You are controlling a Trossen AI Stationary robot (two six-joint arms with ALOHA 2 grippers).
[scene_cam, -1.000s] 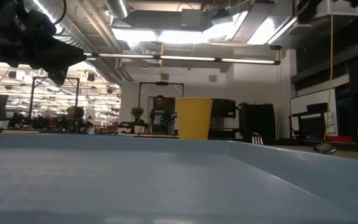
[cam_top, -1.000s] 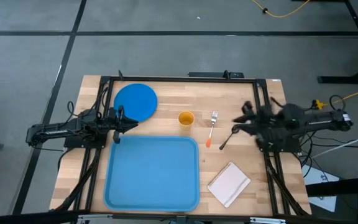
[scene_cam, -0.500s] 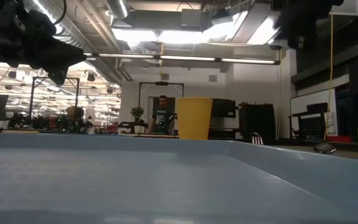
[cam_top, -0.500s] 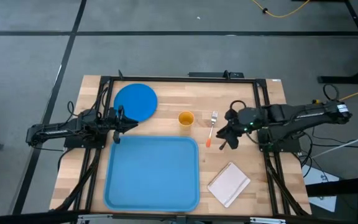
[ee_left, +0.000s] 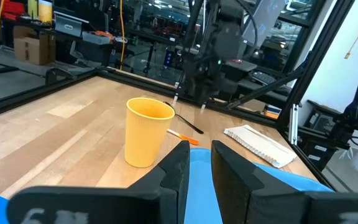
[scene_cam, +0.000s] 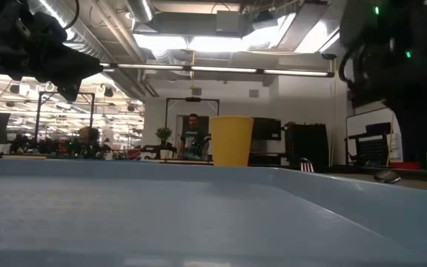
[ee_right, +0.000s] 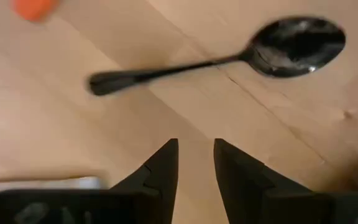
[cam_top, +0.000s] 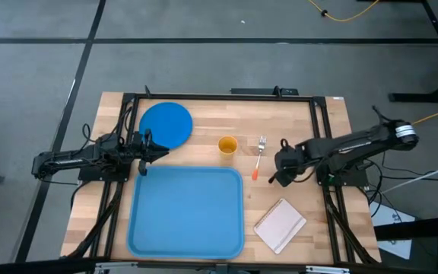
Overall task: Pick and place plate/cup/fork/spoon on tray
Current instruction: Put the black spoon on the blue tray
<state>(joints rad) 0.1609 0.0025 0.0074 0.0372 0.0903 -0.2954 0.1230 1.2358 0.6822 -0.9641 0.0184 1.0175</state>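
Right claw, fingers narrowly spread, hovers above the spoon on the table. Spoon judged light, stiff, slippery; grip mid-handle.

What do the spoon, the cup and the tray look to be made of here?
The spoon looks like dark polished metal or glossy coated plastic: its bowl shows bright reflections. The cup seems matte orange-yellow plastic, opaque and evenly coloured. The tray appears to be moulded light-blue plastic, with rounded corners, a raised rim and a soft sheen. The table is pale wood with visible grain.
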